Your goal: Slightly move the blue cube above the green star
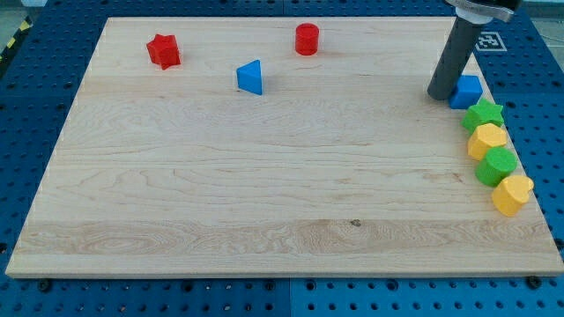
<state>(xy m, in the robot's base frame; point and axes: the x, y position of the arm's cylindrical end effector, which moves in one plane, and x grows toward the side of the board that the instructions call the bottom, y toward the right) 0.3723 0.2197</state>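
- The wooden board (264, 176) fills most of the view, resting on a blue pegboard table (35, 106).
- My rod comes down from the view's top right; there is no gripper on it, so nothing to open or close, and my tip (441, 94) sits on the board touching, or all but touching, the left face of the blue cube (466, 91).
- The blue cube lies at the board's right edge, just above the green star (484, 114), apparently in contact with it.
- Below the star runs a column: yellow block (486, 139), green cylinder (496, 165), yellow block (512, 194).
- Far off at the view's top left sit the red star (163, 50), blue triangular block (250, 77) and red cylinder (306, 39).
- My judgement: the cube is nearly placed, so I would nudge gently, keeping the push short; a push rightward risks sending it off the edge.
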